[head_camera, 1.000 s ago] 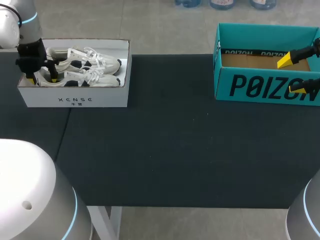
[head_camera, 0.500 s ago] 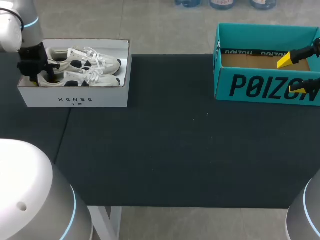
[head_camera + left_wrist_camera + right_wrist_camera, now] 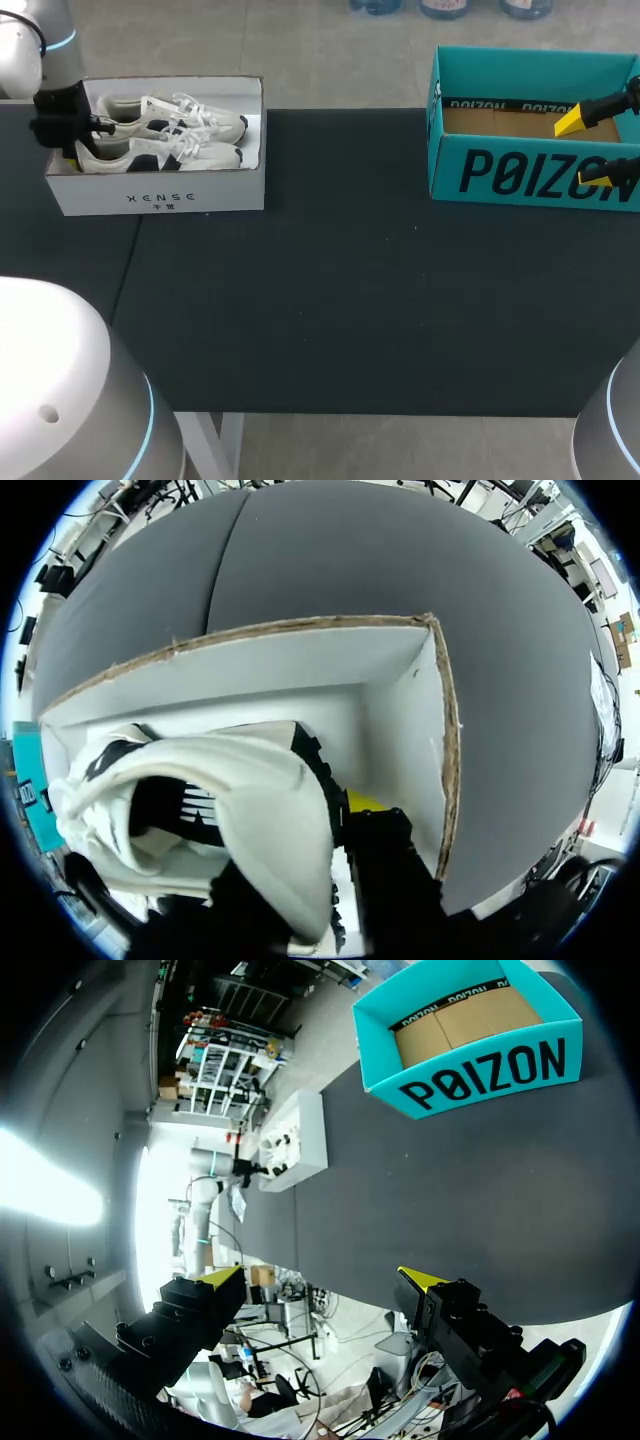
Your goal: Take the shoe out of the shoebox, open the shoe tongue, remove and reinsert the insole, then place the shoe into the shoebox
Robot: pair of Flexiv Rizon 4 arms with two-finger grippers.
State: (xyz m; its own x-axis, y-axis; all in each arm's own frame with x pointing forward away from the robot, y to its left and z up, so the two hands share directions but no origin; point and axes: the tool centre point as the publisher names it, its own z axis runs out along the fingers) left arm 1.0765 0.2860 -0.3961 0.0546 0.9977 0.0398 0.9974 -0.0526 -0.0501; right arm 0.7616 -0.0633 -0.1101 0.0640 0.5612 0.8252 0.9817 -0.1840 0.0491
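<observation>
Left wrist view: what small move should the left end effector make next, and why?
Probably a short, straight lift. The left end effector sits at the heel of the near shoe, which lies inside the white shoebox close to its end wall. Rising, not dragging, should clear that wall.

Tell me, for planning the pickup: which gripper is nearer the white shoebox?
Left: the left gripper is inside the white shoebox; the right gripper, at the teal box.
</observation>
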